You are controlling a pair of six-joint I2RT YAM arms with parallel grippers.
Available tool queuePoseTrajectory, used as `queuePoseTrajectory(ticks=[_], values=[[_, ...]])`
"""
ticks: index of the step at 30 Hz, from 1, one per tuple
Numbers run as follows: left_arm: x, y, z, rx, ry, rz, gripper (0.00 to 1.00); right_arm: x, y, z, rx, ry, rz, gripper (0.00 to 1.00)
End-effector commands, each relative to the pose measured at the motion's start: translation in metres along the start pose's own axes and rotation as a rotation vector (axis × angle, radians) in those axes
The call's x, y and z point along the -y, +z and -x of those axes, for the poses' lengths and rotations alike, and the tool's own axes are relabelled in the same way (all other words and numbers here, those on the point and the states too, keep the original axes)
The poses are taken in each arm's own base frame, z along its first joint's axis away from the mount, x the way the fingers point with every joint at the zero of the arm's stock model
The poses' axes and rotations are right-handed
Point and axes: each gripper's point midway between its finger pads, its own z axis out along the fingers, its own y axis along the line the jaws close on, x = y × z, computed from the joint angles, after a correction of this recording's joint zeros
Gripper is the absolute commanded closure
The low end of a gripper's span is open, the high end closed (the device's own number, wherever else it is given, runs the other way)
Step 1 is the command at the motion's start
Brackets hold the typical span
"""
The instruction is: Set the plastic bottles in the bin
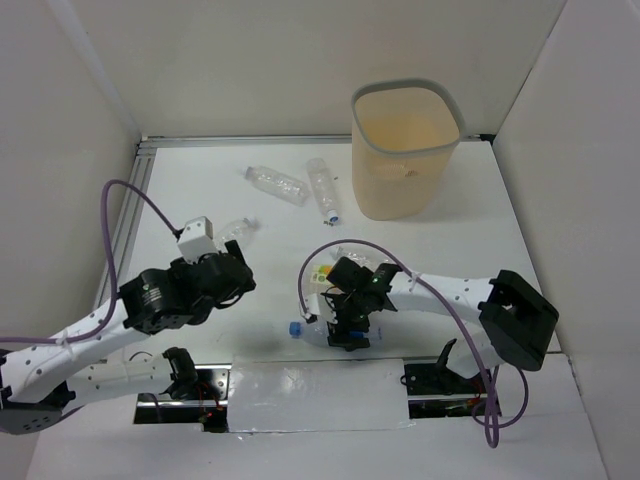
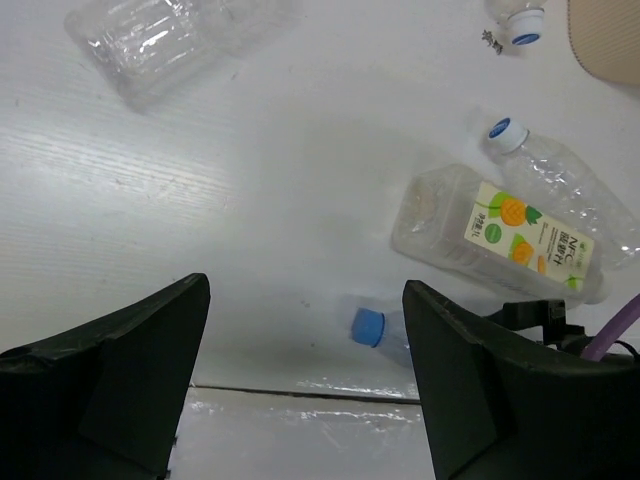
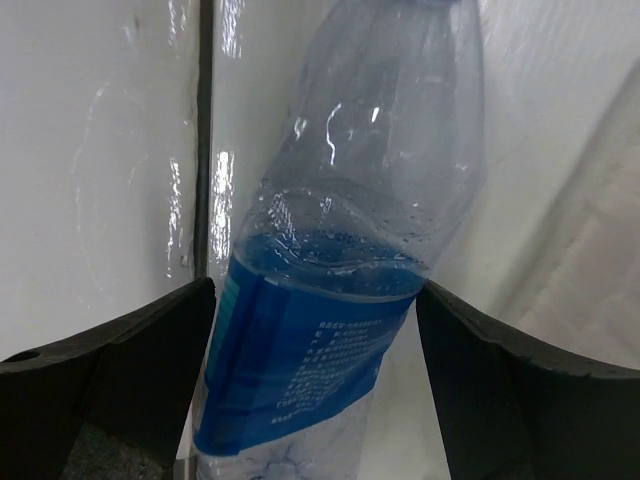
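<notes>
Surroundings: white bench [image 1: 200, 190] boxed in by plain white walls.
Bin: the bin [image 1: 400, 190] stands at the far right corner, tall and well apart from me.
Right hand: my right hand [image 1: 348, 328] is at the near edge, fingers spread either side of the blue bottle [image 3: 330, 300]. I cannot tell if the pads touch it yet.
Left hand: my left hand [image 2: 305, 285] is spread wide over bare bench, holding nothing.
Other bottles: the juice bottle [image 2: 500, 235] and a bare one [image 2: 570, 185] lie just beside my right hand. Two more [image 1: 275, 183] [image 1: 322, 188] lie towards the far edge.
Risk, grip: the blue bottle sits slanted between my fingers and its wall is thin and dented. I judge a squeeze may buckle it and let it twist or squirt out.
Risk, neighbours: lifting could knock the juice bottle along.
Risk, drop-off: if I carry too low, the bottle may hit the bin's rim or push the bin.
</notes>
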Motion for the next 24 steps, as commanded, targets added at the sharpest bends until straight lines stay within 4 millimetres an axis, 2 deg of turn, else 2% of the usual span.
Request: queuePoseTrajectory(ticks=[1, 4, 5, 7, 8, 9, 10, 11, 12, 13, 15, 16, 17, 18, 19, 20, 21, 24], values=[[0.007, 0.0, 0.022, 0.082, 0.086, 0.017, 0.09, 0.005, 0.008, -0.005, 0.007, 0.021, -0.065, 0.14], [0.005, 0.0, 0.028, 0.109, 0.123, 0.032, 0.09, 0.001, 0.009, -0.012, 0.002, 0.012, -0.061, 0.2], [0.007, -0.002, 0.031, 0.117, 0.105, 0.016, 0.09, -0.003, 0.009, -0.013, 0.0, 0.005, -0.042, 0.3], [0.004, -0.007, 0.039, 0.155, 0.073, -0.012, 0.11, -0.008, 0.005, -0.005, 0.02, -0.042, 0.004, 0.42], [0.002, -0.007, 0.039, 0.16, 0.075, -0.022, 0.14, -0.021, 0.0, -0.002, 0.031, -0.051, 0.071, 0.49], [0.003, -0.009, 0.042, 0.182, 0.069, -0.061, 0.17, -0.026, -0.015, 0.022, 0.086, -0.16, 0.132, 0.63], [0.002, -0.012, 0.044, 0.189, 0.055, -0.074, 0.17, -0.026, -0.015, 0.023, 0.087, -0.161, 0.133, 0.64], [0.003, -0.014, 0.047, 0.202, 0.054, -0.095, 0.17, -0.045, -0.027, 0.027, 0.106, -0.173, 0.222, 0.65], [0.002, -0.014, 0.047, 0.215, 0.091, -0.107, 0.21, -0.047, -0.038, 0.04, 0.146, -0.251, 0.237, 0.68], [0.013, -0.018, 0.052, 0.223, 0.07, -0.163, 0.22, -0.043, -0.056, 0.067, 0.205, -0.304, 0.224, 0.72], [0.015, -0.02, 0.054, 0.237, 0.083, -0.193, 0.24, -0.044, -0.08, 0.094, 0.259, -0.328, 0.225, 0.73], [0.018, -0.021, 0.053, 0.23, 0.087, -0.208, 0.27, -0.032, -0.106, 0.125, 0.32, -0.37, 0.157, 0.75], [0.021, -0.024, 0.054, 0.231, 0.075, -0.226, 0.27, -0.022, -0.112, 0.136, 0.331, -0.37, 0.138, 0.75], [0.021, -0.024, 0.054, 0.231, 0.075, -0.226, 0.29, -0.004, -0.125, 0.146, 0.354, -0.329, 0.076, 0.75], [0.022, -0.022, 0.053, 0.227, 0.082, -0.22, 0.29, 0.014, -0.148, 0.168, 0.4, -0.333, -0.009, 0.76], [0.017, -0.021, 0.053, 0.23, 0.083, -0.202, 0.29, 0.032, -0.159, 0.174, 0.416, -0.306, -0.075, 0.76], [0.015, -0.018, 0.051, 0.226, 0.09, -0.181, 0.29, 0.072, -0.183, 0.183, 0.443, -0.238, -0.223, 0.76], [0.015, -0.018, 0.056, 0.241, 0.097, -0.156, 0.27, 0.138, -0.218, 0.177, 0.464, -0.108, -0.428, 0.76]])
